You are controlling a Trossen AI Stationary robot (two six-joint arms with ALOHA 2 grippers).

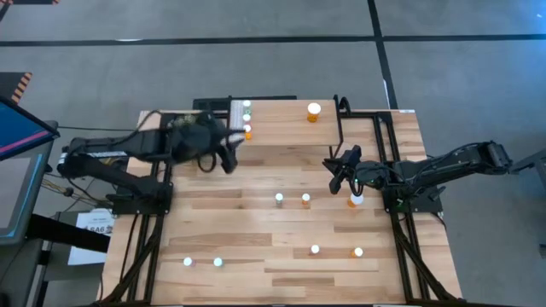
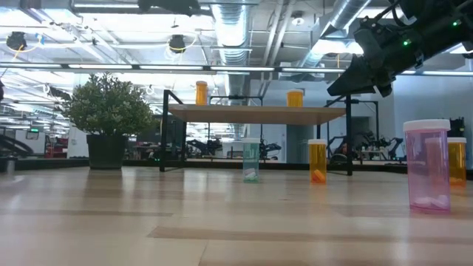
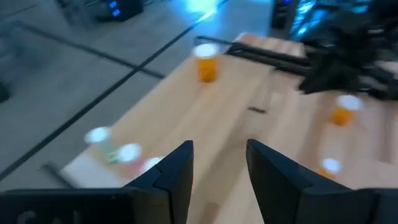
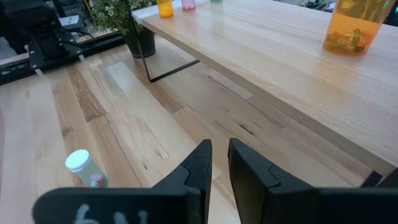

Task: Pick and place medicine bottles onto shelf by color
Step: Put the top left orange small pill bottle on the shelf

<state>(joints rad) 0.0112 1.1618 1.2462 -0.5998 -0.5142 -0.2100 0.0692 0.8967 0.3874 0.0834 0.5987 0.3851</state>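
We saw left hand (image 1: pixel 229 160) part open, empty, over the shelf (image 1: pixel 281 111) near its bottles (image 1: pixel 246 119). Right hand (image 1: pixel 338 176) nearly shut, empty, over counter (image 1: pixel 256 230) w/ loose bottles.

I'm working in a big open lab or industrial hall. Bare ducts (image 2: pixel 235 29) and strip lights (image 2: pixel 96 7) run overhead, the floor (image 1: pixel 256 60) is grey concrete, and a monitor (image 1: pixel 17 136) stands beside my tabletop (image 1: pixel 281 230).

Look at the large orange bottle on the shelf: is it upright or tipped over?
Upright. The large orange bottle shows its round white cap from above, and stands on its base on the shelf in the low view.
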